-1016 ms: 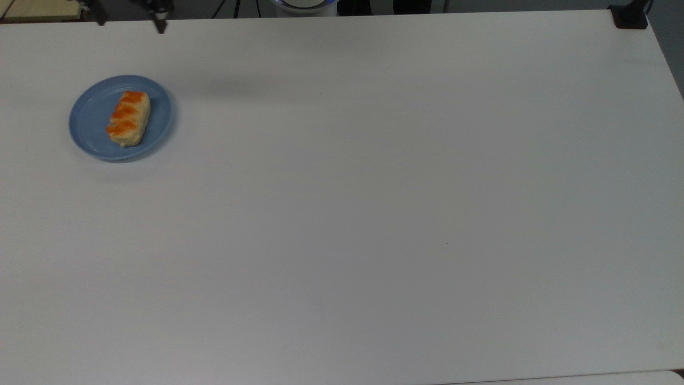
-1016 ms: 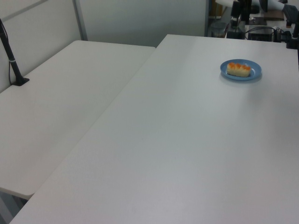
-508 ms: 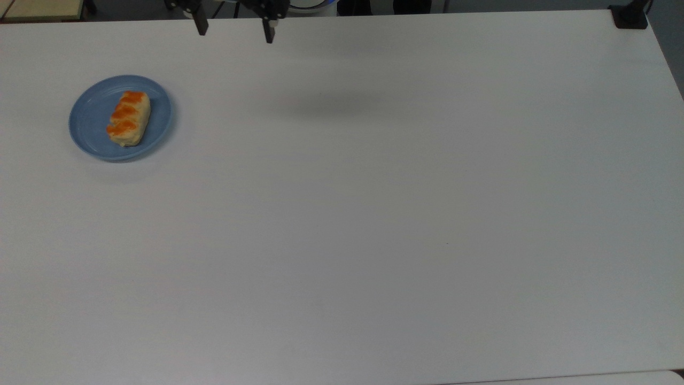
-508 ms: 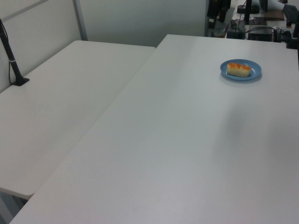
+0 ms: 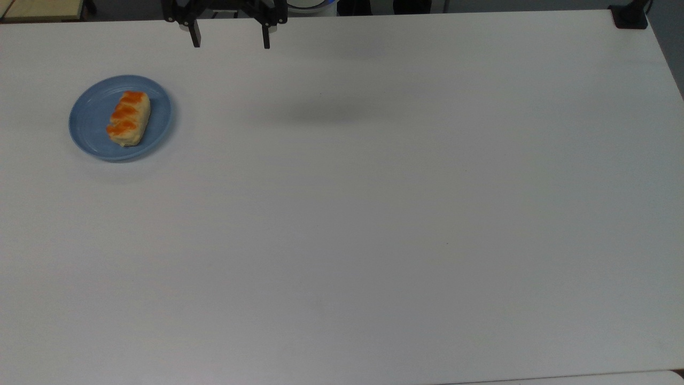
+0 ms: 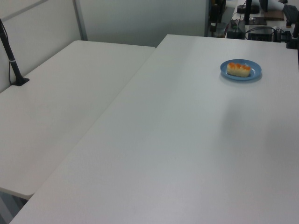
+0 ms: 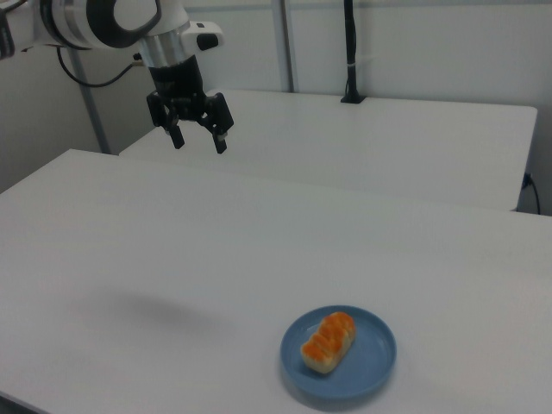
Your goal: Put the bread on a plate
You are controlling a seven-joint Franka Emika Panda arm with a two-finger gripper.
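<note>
One glazed bread loaf [image 5: 128, 118] lies on the light-blue plate [image 5: 91, 124] near the top view's left tabletop [image 5: 374, 214] edge, while the end effector [image 7: 197, 140], fingers spread wide and empty, hangs well apart, suggesting placement is done and only retreat remains

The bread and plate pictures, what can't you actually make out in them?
- Underside of the bread, every view: it lies on the plate, so that face is hidden.
- Arm above the gripper, top view: cut off by the top edge.
- Gear behind the table, left view: dark, crowded, too small to identify.
- Arm's base, right view: cut off by the left edge.
</note>
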